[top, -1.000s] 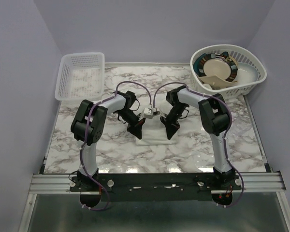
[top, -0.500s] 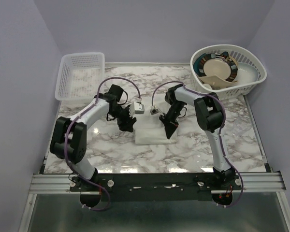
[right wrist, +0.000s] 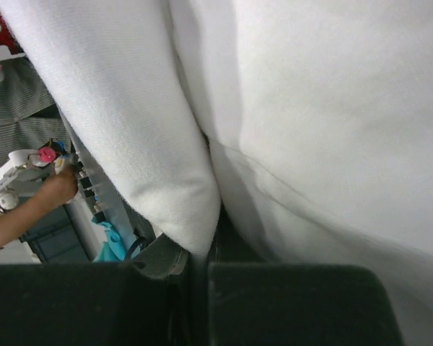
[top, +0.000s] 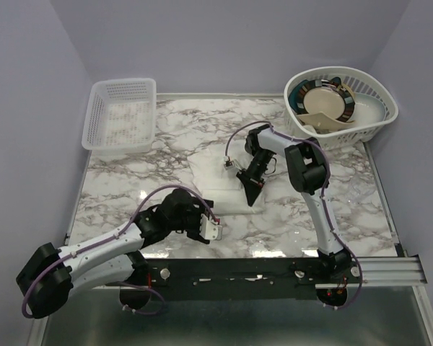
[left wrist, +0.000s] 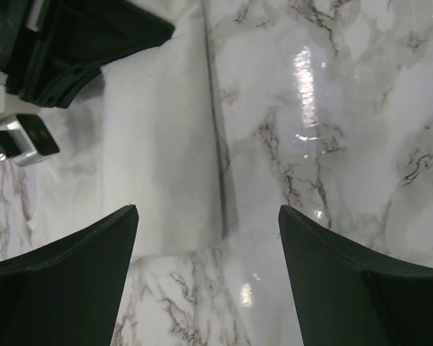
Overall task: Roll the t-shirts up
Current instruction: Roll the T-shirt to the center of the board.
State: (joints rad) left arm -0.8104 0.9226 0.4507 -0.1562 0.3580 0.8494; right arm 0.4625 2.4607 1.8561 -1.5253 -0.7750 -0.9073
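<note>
left claw point(left wrist: 207, 213): jaws wide apart, nothing between them; low over table point(top: 166, 144), not touching cloth.
left fingers point(left wrist: 79, 277): dark, tips pointing toward shirt; only bare marble and shirt edge in the gap.
right claw point(top: 251, 193): clamped on a fold of shirt, pads almost together with cloth pinched in the slit between.
shirt point(top: 220, 196): white, spread on table, with only a band folded along its near edge. Just ahead of left claw, more on its left-finger side, near edge close to the fingertips. Right edge directly under right claw.
cloth at right claw: bunched into a thick rounded fold running down into the pinch; fills nearly all of that wrist view.
right claw vs left claw: ahead and to the left in left wrist view, sitting on far end of shirt, well apart.
printed marks: cannot tell, none visible on exposed cloth.
lattice basket point(top: 120, 114): far beyond left claw, at far-left corner of table.
dish basket point(top: 386, 108): beyond right claw and off to its right, plates point(top: 330, 99) stacked inside.
</note>
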